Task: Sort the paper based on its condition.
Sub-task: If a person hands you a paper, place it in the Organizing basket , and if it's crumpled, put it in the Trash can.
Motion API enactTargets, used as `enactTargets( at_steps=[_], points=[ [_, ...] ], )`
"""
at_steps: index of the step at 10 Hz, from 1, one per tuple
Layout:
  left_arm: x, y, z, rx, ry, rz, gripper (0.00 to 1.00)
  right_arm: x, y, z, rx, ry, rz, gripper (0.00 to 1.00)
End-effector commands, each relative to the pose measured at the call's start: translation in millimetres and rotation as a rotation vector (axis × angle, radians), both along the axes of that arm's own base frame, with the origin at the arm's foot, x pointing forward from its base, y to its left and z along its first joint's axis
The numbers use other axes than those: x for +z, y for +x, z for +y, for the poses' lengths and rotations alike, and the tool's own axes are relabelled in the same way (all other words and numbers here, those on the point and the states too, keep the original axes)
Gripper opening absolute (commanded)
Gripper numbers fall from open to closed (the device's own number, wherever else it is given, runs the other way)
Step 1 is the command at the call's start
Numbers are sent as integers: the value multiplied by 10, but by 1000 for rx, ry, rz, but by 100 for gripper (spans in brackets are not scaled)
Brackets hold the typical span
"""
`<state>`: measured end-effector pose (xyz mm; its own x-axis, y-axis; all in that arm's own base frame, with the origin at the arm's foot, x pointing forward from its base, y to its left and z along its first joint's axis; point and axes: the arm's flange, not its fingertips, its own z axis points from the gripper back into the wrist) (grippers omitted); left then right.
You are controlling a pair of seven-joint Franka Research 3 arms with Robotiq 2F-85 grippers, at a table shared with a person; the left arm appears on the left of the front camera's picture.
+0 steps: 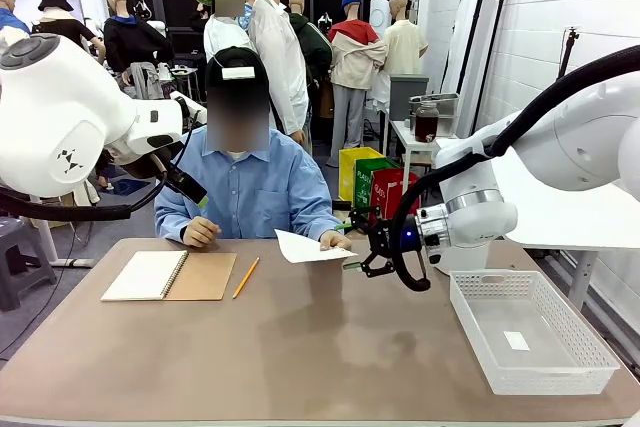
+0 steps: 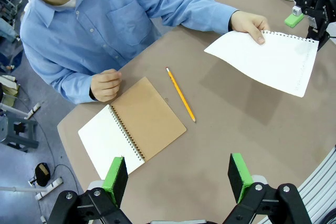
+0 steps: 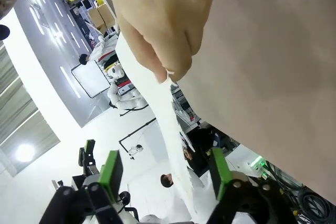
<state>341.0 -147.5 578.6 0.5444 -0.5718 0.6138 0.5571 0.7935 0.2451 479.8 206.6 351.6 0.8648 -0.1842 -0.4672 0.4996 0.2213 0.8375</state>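
Note:
A person across the table holds out a curling, ragged-edged sheet of notebook paper (image 1: 308,247) in one hand (image 1: 335,240), above the tabletop. My right gripper (image 1: 352,239) stands at the sheet's right edge, jaws open on either side of it. In the right wrist view the paper (image 3: 170,129) runs edge-on between the green pads (image 3: 113,169), clear of both, with the person's hand (image 3: 163,19) pinching it farther up. From the left wrist view the paper (image 2: 268,59) and the right gripper (image 2: 308,29) show at top right. My left gripper (image 2: 178,174) hangs high over the table, open and empty.
An open spiral notebook (image 1: 170,275) with a brown cover lies at the table's left, a yellow pencil (image 1: 246,277) beside it. A white mesh basket (image 1: 470,317) sits at the right front with a small white scrap inside. The person's other fist (image 1: 200,234) rests near the notebook.

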Motion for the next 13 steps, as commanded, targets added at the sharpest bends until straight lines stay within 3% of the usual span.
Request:
enactTargets(
  at_steps=[1, 2, 4, 10, 12, 13],
  points=[
    [-2, -2, 2, -2, 3, -2, 100, -17, 21, 25, -12, 34, -1, 42],
    [-2, -2, 2, -2, 3, -2, 100, -4, 20, 22, -9, 29, 14, 22],
    [-2, -2, 2, -2, 3, -2, 100, 11, -7, -5, -15, 25, 21, 0],
    [-2, -2, 2, -2, 3, -2, 100, 50, -11, 48, 16, 24, 36, 0],
    [-2, -2, 2, -2, 3, -2, 100, 208, -21, 82, 35, 20, -19, 0],
    [-2, -2, 2, -2, 3, -2, 100, 410, -41, 60, 37, 9, -83, 0]
  ],
)
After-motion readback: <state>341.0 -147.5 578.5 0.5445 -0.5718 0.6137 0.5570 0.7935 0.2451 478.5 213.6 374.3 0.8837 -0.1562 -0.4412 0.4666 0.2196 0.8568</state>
